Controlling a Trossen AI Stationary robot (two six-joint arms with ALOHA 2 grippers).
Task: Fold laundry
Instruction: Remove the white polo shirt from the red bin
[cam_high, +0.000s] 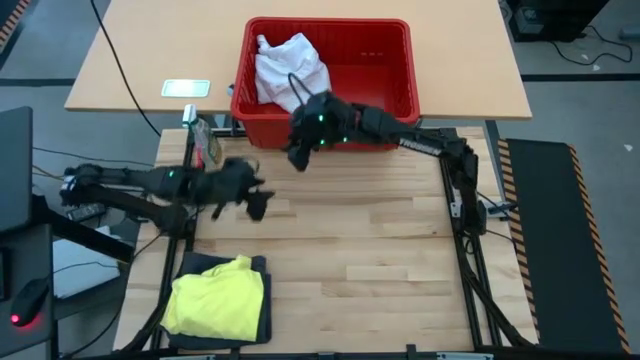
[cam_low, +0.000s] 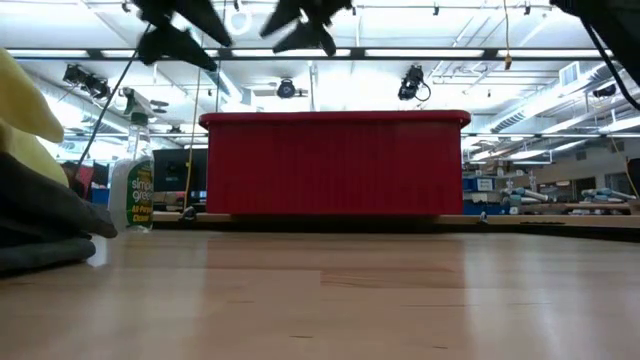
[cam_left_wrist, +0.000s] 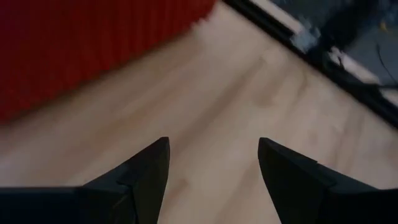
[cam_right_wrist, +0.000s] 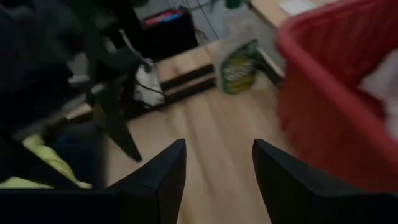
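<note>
A yellow garment (cam_high: 215, 297) lies folded on top of a dark grey one (cam_high: 262, 300) at the table's near left corner; both show at the low view's left edge (cam_low: 25, 150). A white garment (cam_high: 290, 68) lies in the red basket (cam_high: 385, 65) at the far side. My left gripper (cam_high: 258, 205) hovers open over the left part of the table, with nothing between its fingers (cam_left_wrist: 149, 171). My right gripper (cam_high: 297, 155) hangs open just in front of the basket's near wall, its fingers (cam_right_wrist: 165, 171) empty too.
A green spray bottle (cam_high: 205, 143) stands at the table's far left corner (cam_low: 132, 185). The basket's near wall (cam_low: 335, 165) spans the far middle. Bare wood (cam_high: 370, 250) lies across the middle and right of the table. A metal frame rail (cam_high: 460, 210) runs along the right edge.
</note>
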